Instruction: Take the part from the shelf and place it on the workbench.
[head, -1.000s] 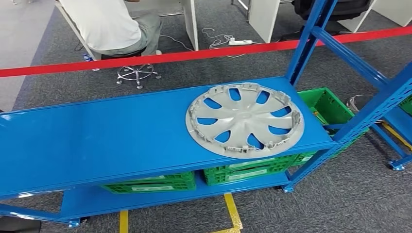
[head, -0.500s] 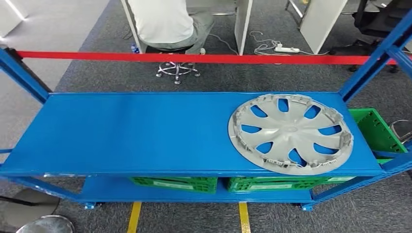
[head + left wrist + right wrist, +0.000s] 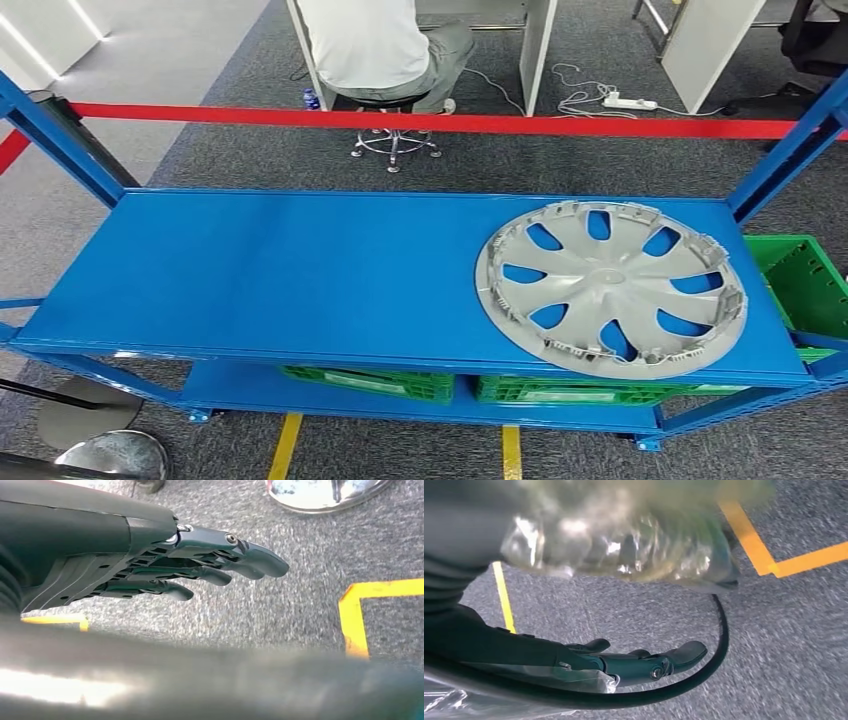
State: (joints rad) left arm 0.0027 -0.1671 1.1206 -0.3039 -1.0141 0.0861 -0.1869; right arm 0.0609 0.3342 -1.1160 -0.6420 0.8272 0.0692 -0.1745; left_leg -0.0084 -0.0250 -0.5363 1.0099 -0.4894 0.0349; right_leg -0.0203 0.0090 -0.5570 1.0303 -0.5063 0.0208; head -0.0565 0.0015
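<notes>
Seen from the head view, going left to right: a blue upright post point(image 3: 55, 140) at the far left corner of the blue shelf point(image 3: 300, 275); a shiny round metal base point(image 3: 115, 455) on the grey carpet below the near left corner; a red barrier tape point(image 3: 450, 122) stretched behind the shelf's far edge, and beyond it a person in a white top point(image 3: 365, 40) seated on a stool point(image 3: 395, 145). Bare blue across the left and middle of the top deck. Toward the right end, lying flat with its clipped underside up, the part, a grey hubcap point(image 3: 612, 288), close to the near edge and the right edge, rim perhaps slightly over the near lip, hard to tell from this angle. Under the deck, green crates point(image 3: 560, 388) on the lower level, another green crate point(image 3: 805, 285) past the right end, and yellow floor tape point(image 3: 510, 452) in front. In the left wrist view, the left hand point(image 3: 165, 565) hanging above carpet and yellow tape, fingers point(image 3: 260, 562) stretched out straight, close together, holding nothing. In the right wrist view, the right hand point(image 3: 624, 662) likewise over the carpet, fingers point(image 3: 686, 652) extended and empty, with a black cable point(image 3: 719, 645) curving around them and clear plastic wrap point(image 3: 624, 545) beside.
</notes>
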